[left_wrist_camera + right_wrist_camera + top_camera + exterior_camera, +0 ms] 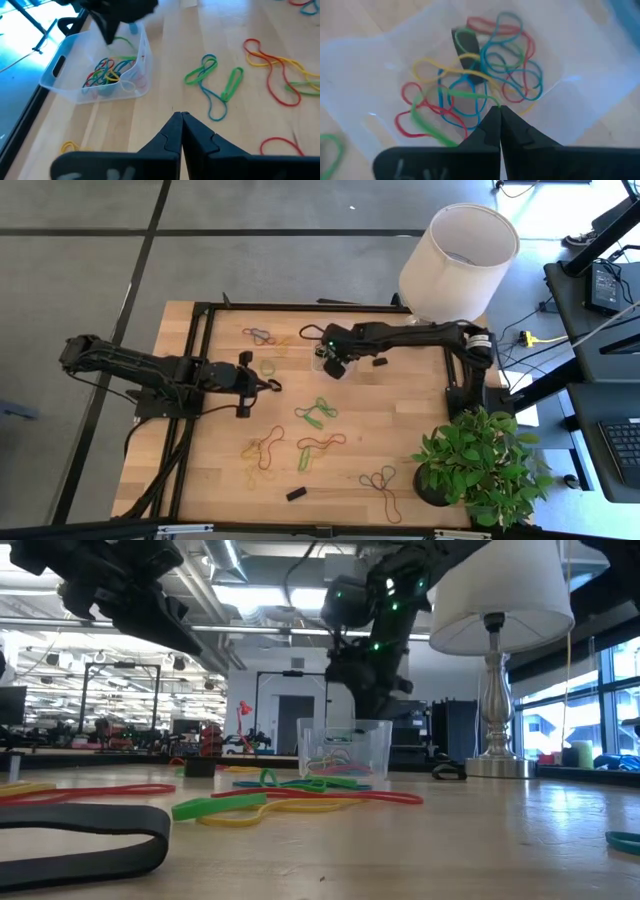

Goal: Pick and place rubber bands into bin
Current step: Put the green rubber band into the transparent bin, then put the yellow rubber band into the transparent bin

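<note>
Right pincer (499, 111), closed on a green rubber band (427, 122), above the clear bin (70, 85); left pincer (181, 118) closed, empty, over the desk (400, 430).

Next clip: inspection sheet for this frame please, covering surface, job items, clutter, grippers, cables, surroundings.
Surface: wooden table in a black frame.
Job's things: clear bin holds a tangle of coloured bands; many loose bands, some black, lie scattered on the table.
Clutter: one dark piece in the bin; white lamp at the far edge; potted plant at the near right corner.
Grippers: right gripper shut, over the bin, a green band at its tips; whether it is held is unclear. Left gripper shut, empty, above the table's left part.
Cables: yellow plug and leads on the floor right of the table.
Surroundings: desks with electronics to the right; open lab hall behind.
</note>
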Motion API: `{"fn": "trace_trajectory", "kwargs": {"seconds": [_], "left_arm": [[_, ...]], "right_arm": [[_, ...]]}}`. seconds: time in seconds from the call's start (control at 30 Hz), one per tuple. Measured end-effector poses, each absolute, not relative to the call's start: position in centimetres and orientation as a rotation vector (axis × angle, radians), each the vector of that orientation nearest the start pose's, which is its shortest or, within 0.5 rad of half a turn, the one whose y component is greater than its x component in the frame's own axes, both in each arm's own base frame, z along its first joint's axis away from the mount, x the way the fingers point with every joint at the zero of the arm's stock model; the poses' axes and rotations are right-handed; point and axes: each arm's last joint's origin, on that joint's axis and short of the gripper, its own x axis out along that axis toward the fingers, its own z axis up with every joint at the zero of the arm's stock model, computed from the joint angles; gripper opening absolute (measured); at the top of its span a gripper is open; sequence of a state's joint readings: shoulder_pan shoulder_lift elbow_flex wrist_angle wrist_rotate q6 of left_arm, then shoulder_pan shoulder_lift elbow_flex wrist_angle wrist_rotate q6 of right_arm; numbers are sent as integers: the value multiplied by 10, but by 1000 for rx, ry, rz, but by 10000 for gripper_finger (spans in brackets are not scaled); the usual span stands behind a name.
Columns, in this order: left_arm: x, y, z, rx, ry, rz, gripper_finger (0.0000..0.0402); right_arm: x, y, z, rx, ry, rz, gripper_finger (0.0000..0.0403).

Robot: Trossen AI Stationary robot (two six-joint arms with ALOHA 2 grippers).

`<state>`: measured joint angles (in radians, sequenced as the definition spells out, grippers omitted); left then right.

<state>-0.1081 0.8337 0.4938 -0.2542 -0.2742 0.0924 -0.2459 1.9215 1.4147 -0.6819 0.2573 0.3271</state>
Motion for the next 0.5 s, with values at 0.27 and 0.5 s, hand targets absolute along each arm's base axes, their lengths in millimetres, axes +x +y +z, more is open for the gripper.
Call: {"fn": "trace_trajectory", "kwargs": {"seconds": [0.27, 0.5], "left_arm": [[172, -9, 219, 189, 610, 117, 3], [172, -9, 219, 194, 610, 125, 3]], "right_arm": [[379, -103, 183, 277, 1150, -644, 25], [378, -102, 183, 302, 1154, -663, 69]]}}
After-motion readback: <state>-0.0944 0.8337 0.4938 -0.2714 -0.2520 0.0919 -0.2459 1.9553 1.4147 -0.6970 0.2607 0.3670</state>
